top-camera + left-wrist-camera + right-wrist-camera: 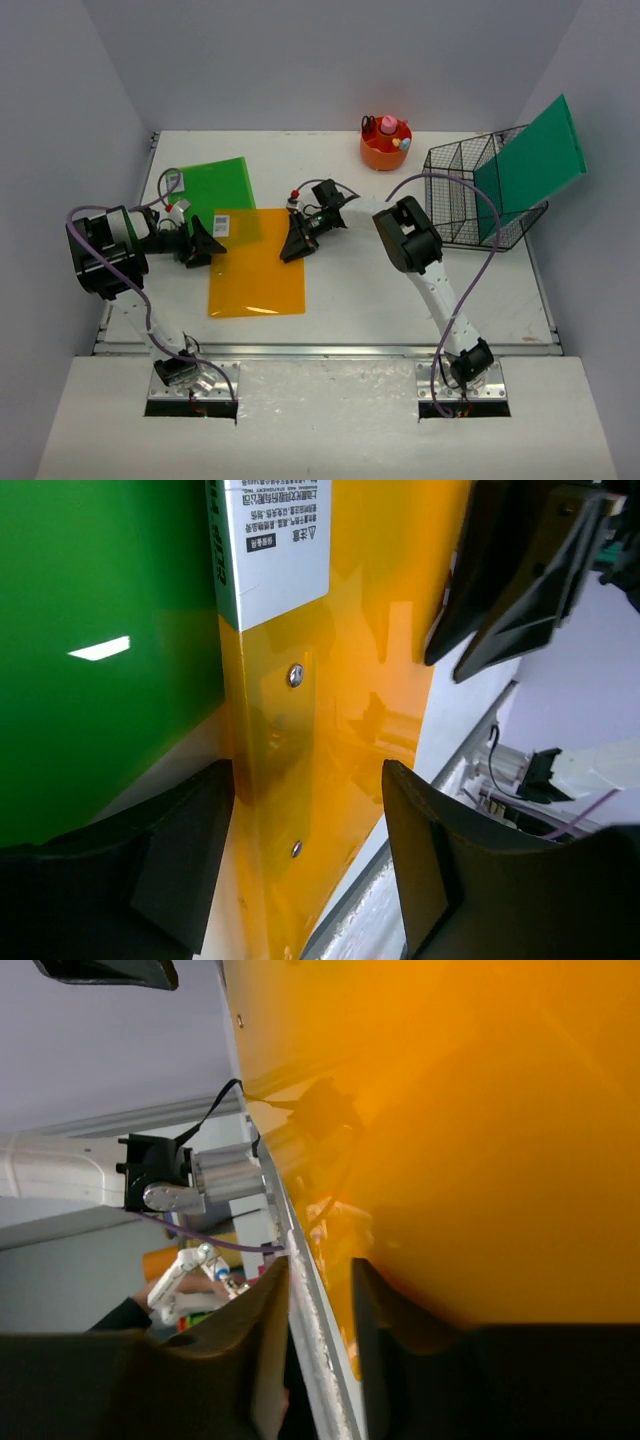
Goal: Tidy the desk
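Note:
The white desk [400, 300] holds an orange see-through folder [255, 265] lying flat, its top left corner over a light green folder [215, 185]. My left gripper [205, 245] is open at the orange folder's left edge. In the left wrist view its jaws [308, 780] straddle the folder's riveted spine [290, 760], below a white label [270, 550]. My right gripper [297, 240] is at the folder's upper right edge. In the right wrist view it [320, 1265] stands narrowly open, and one finger [400, 1330] is in front of the orange sheet [450, 1140].
A black wire basket [460, 200] at the right holds a dark green folder [530, 165] standing tilted. An orange pen holder [385, 148] with several items stands at the back. The metal rail [330, 350] runs along the front edge. Lavender walls enclose the desk.

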Controlling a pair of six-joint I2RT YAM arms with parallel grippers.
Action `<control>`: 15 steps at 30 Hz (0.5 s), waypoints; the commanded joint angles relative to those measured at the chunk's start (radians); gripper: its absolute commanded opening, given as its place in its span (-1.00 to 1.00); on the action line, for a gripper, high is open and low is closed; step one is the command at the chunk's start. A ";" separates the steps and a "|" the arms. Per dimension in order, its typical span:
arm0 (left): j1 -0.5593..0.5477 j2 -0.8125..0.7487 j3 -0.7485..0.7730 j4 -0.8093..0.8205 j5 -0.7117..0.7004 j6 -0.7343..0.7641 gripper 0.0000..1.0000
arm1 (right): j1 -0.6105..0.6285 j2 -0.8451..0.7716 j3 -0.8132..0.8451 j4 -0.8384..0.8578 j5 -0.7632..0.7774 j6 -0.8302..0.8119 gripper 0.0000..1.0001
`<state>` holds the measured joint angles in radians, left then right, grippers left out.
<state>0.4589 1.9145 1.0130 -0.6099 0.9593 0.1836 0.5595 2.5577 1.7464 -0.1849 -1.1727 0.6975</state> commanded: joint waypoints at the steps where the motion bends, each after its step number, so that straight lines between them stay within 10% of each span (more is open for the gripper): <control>1: -0.011 0.047 -0.004 -0.035 0.142 0.123 0.04 | 0.058 0.054 0.036 0.086 -0.018 0.076 -0.53; 15: -0.110 -0.080 -0.056 0.060 0.093 0.121 -0.07 | 0.082 0.042 0.063 0.005 0.010 -0.019 -0.83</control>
<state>0.3973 1.9393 0.9926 -0.6550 1.0472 0.3404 0.6245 2.5958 1.7735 -0.1347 -1.2023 0.7487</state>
